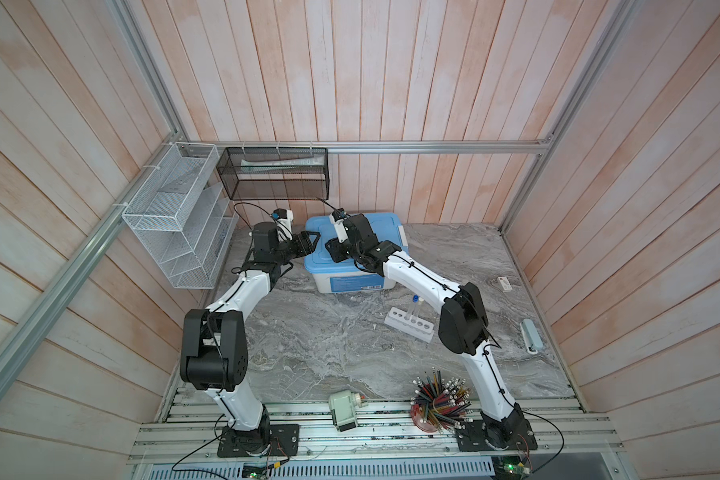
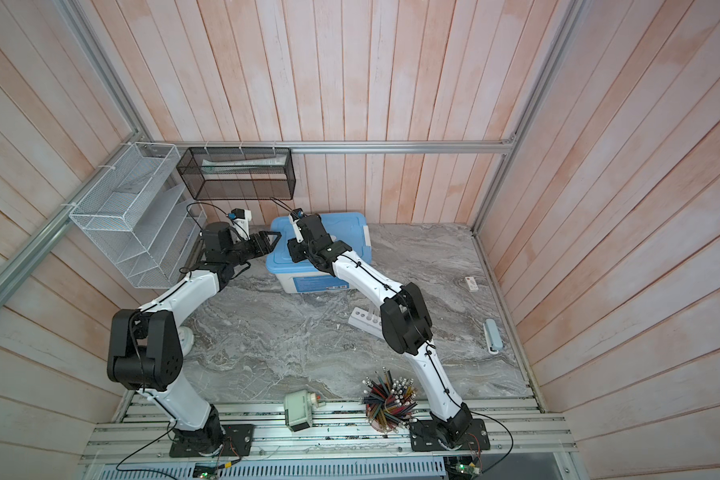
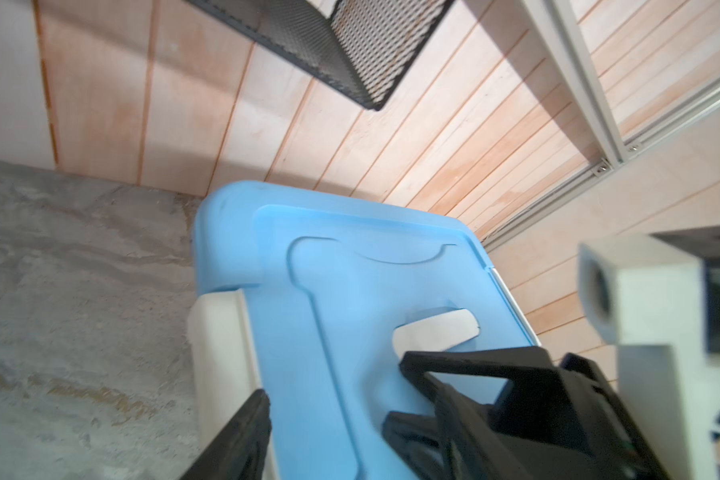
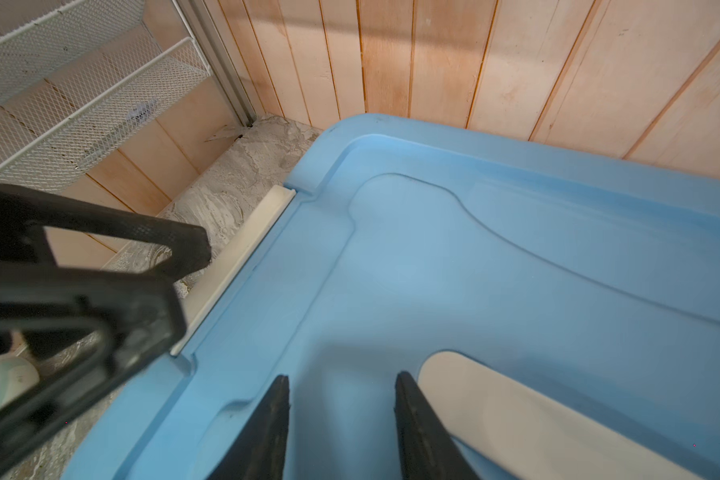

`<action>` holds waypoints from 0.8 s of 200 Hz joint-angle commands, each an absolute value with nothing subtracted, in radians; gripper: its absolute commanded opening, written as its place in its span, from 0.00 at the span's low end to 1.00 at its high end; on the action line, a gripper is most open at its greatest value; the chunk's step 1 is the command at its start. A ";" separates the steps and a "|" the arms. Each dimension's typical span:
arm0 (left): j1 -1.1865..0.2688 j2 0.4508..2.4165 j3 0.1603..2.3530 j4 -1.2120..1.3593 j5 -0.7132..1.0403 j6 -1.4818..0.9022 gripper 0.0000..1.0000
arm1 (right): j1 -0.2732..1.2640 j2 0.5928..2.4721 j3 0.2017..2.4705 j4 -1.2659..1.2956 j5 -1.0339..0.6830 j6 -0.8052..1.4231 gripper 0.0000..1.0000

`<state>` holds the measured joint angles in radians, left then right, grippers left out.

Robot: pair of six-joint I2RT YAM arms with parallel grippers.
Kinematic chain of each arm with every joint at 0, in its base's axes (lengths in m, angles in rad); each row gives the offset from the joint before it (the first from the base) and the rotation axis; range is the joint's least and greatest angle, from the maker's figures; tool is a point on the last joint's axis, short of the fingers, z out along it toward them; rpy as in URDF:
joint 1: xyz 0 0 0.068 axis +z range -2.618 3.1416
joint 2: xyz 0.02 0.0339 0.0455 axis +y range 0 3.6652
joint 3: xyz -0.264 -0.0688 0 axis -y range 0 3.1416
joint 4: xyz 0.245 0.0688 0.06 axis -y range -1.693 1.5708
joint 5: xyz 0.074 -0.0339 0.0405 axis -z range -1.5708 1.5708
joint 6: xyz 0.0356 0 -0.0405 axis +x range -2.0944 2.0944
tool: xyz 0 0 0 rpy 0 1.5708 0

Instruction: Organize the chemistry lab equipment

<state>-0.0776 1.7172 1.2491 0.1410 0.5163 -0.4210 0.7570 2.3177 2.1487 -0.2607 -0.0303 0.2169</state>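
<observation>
No writing can be read in any view. The blue label point(image 1: 357, 284) on the front wall of the blue-lidded box point(image 1: 391, 224) carries lines of white print, seen in both top views, too small to make out. The paper sheet point(image 1: 279, 163) lying in the black mesh basket point(image 1: 275, 189) shows faint print, also illegible. A small white packet point(image 1: 504, 284) on the table bears a red mark, unreadable.

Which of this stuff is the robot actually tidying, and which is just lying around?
Job: the blue-lidded box.
Lying about: white rack with test tubes in it, red pencil cup, green sharpener, pale case, small white block.
</observation>
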 commanded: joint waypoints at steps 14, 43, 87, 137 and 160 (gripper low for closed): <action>-0.091 1.680 1.286 0.075 0.483 -0.348 0.65 | 0.771 2.338 2.093 -0.364 -0.074 0.243 0.43; -0.091 1.653 1.291 0.054 0.449 -0.329 0.67 | 0.770 2.329 2.078 -0.351 -0.075 0.246 0.43; -0.077 1.630 1.254 0.080 0.426 -0.353 0.73 | 0.768 2.318 2.056 -0.338 -0.078 0.250 0.43; -0.031 1.526 1.101 0.239 0.389 -0.383 0.81 | 0.751 2.274 2.008 -0.305 -0.087 0.266 0.43; 0.008 1.447 1.017 0.321 0.364 -0.398 0.82 | 0.740 2.257 2.016 -0.305 -0.087 0.258 0.43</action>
<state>-0.0257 1.5311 1.0843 0.1902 0.4072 -0.3817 0.7532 2.2627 2.0476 -0.1902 -0.0666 0.2428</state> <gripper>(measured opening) 0.813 0.430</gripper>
